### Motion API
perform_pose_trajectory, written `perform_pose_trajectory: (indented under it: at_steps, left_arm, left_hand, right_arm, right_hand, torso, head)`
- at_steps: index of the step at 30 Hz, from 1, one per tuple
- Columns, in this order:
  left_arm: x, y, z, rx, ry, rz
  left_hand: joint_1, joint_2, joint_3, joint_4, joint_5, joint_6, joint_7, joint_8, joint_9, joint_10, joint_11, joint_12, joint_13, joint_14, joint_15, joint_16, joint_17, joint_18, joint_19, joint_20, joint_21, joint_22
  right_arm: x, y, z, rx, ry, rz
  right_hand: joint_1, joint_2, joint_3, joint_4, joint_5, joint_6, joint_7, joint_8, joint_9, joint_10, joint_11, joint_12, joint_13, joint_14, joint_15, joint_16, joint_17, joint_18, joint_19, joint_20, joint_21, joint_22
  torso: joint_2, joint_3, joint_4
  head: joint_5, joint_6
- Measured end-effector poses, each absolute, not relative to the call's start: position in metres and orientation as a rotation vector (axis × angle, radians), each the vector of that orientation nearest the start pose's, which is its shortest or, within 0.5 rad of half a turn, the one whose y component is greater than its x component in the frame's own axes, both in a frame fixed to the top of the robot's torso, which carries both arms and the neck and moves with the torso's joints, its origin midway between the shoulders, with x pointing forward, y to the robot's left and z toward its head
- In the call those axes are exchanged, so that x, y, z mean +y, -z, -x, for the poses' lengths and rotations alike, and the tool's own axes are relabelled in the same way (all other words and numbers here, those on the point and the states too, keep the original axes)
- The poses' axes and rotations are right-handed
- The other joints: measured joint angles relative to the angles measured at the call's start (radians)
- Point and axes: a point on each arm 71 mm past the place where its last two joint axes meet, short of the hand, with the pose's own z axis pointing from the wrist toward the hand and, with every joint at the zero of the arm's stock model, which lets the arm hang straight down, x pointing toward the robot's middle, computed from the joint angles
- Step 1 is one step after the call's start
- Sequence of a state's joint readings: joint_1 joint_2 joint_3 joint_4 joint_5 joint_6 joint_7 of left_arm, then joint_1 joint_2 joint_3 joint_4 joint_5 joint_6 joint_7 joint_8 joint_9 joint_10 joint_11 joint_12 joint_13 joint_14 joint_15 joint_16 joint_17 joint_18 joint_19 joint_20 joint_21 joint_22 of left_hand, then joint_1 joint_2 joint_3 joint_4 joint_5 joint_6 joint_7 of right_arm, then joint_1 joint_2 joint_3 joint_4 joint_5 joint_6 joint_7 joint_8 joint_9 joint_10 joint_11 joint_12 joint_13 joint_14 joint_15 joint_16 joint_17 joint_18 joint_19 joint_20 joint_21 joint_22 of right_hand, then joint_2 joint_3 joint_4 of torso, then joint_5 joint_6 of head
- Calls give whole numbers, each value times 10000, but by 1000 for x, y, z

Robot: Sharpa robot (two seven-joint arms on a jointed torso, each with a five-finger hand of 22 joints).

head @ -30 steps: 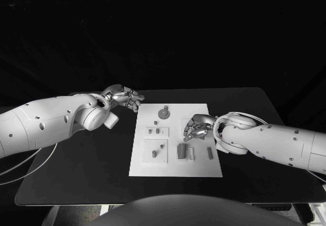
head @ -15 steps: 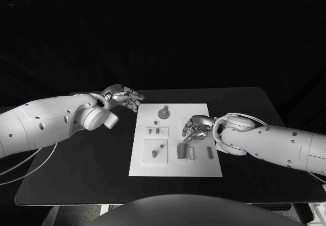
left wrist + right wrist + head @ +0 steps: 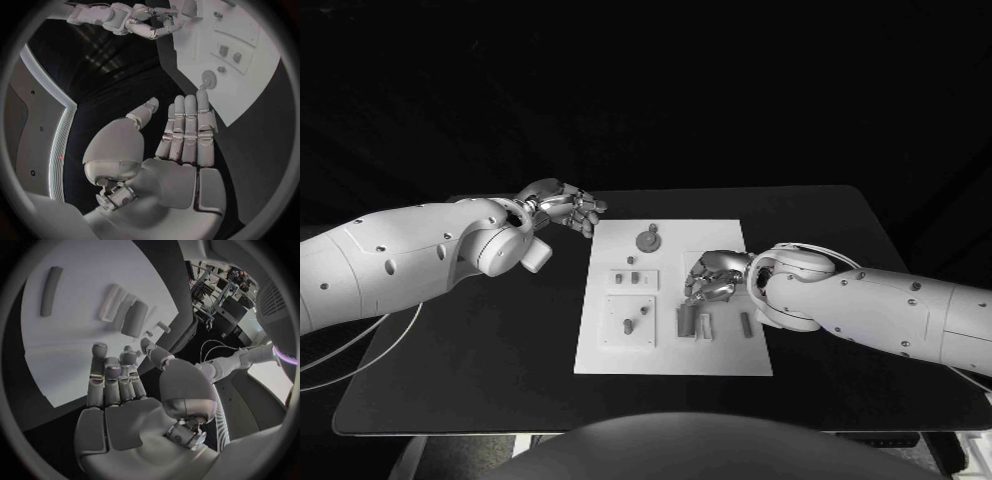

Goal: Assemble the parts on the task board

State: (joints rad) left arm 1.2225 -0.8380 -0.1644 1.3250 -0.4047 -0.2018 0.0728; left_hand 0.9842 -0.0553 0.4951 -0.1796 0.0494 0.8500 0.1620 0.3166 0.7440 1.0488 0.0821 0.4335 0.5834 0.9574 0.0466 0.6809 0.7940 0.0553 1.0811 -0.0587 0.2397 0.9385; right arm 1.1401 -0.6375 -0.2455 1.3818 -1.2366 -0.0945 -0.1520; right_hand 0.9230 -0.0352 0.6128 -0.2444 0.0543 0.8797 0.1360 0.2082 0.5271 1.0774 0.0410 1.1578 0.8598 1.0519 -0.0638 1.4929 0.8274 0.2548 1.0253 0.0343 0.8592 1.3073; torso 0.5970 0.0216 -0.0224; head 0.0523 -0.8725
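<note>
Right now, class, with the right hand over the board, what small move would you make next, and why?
Probably lower the right hand a little onto the dark block just below it. The right hand's fingers are half curled and hold nothing, and the block lies loose on the task board. The left hand waits off the board.
</note>
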Motion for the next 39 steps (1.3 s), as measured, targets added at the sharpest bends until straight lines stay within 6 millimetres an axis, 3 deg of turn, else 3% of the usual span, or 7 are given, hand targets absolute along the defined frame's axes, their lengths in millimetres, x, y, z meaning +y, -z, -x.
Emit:
perform_pose_trajectory:
  at_steps: [10,32,35,39]
  left_arm:
    - [264,239,-504,18643,10389,8647]
    - [264,239,-504,18677,10381,8641]
    - [264,239,-504,18681,10379,8641]
    - [264,239,-504,18686,10378,8639]
  left_hand:
    - [-42,42,3,134,0,0,0,0,-24,0,0,0,7,0,0,0,-11,132,-34,35,0,10]
    - [-86,86,28,337,0,-69,3,39,-59,0,0,0,8,0,0,0,-28,116,-35,35,-39,28]
    - [-131,131,53,379,0,-69,3,39,-62,0,0,0,16,-33,-27,0,-28,110,-35,35,-39,28]
    - [-132,131,51,417,0,-70,4,39,-69,0,0,0,16,-69,-1,0,-28,73,-35,35,-39,38]
  right_arm:
    - [-139,313,-448,22227,-6904,1684]
    - [-140,317,-447,22716,-6804,1896]
    - [-138,318,-447,22709,-6822,1932]
    - [-134,318,-448,22687,-6863,1997]
  right_hand:
    - [-349,715,44,406,0,-39,39,0,-163,-107,37,0,-4,-49,49,0,31,-7,-36,36,1,0]
    - [-464,830,46,520,0,-78,71,-1,-237,-142,73,39,-4,-89,65,0,42,-62,-71,70,1,0]
    - [-381,1018,79,505,0,-84,76,-1,-266,-150,65,84,-3,-130,60,1,57,-68,-108,36,1,0]
    - [-199,1308,291,227,-1,-105,94,-1,-293,-179,36,109,-3,-143,71,1,77,-71,-110,35,1,0]
  torso:
    - [-1,-8,1]
    - [-3,-9,-1]
    - [-3,-5,-3]
    - [-3,-2,-5]
  head:
    - [5,0]
    - [35,0]
    - [36,0]
    - [36,0]
